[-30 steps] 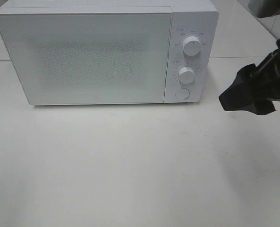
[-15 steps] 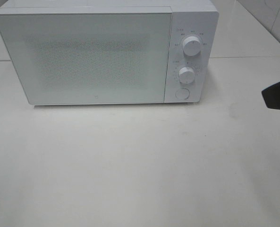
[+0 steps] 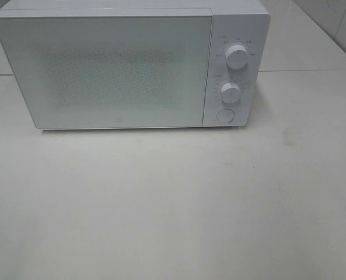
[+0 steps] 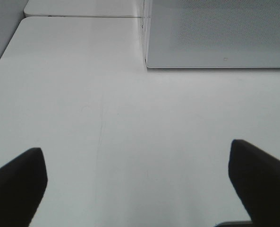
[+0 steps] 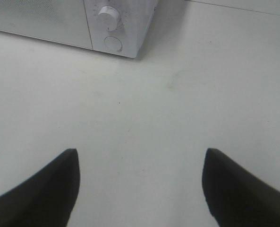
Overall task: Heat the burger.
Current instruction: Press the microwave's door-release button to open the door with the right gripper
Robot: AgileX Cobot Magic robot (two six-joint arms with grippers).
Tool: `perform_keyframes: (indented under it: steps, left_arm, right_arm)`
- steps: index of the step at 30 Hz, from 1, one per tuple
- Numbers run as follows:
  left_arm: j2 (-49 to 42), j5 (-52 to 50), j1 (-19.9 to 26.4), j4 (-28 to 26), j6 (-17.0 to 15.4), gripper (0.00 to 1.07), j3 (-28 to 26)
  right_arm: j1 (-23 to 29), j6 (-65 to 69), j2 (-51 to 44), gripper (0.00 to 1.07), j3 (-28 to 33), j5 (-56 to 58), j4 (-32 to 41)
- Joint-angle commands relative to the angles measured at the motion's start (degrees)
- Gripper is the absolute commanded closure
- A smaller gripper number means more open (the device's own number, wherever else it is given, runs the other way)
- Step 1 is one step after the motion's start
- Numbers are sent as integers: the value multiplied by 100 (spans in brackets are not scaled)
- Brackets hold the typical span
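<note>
Microwave [image 3: 120,70] fills upper frame, door shut, on white table [image 3: 173,204]. Left gripper [image 4: 136,150]: jaws wide apart, empty. Right gripper [image 5: 140,152]: jaws apart, empty, facing the knob [image 5: 109,14] side.

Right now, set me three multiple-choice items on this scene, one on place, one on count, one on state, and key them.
1. In the high view, where does the control panel sit on the microwave?
A. left of the door
B. above the door
C. right of the door

2. How many turning knobs does the control panel carry?
A. two
B. one
C. four

3. The microwave's door is:
A. wide open
B. shut
C. taken off

Key:
1 C, the control panel borders the door's right edge.
2 A, an upper knob and a lower knob stand above a round button.
3 B, the door lies flush with the front.
</note>
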Motion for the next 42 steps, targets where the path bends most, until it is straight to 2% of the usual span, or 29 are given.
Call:
perform_keyframes:
  steps: [1, 12, 17, 23, 26, 42]
  left_arm:
    - [-86, -63, 17, -11, -23, 8, 6]
    - [-86, -63, 17, -11, -23, 8, 6]
    - [-86, -63, 17, -11, -23, 8, 6]
    - [-86, -63, 17, -11, -23, 8, 6]
    - [-86, -63, 17, -11, -23, 8, 6]
    - [-86, -63, 17, -11, -23, 8, 6]
  right_arm:
    - [-201, -46, -292, 37, 138, 52, 46]
    - [-1180, -46, -1547, 37, 338, 40, 109]
    - [-1398, -17, -1982, 37, 309, 115, 138]
    - [-1444, -17, -2384, 37, 252, 762, 258]
    - [-1444, -34, -2475, 37, 413, 1014, 258]
    - [-1444, -80, -2475, 37, 395, 1008, 304]
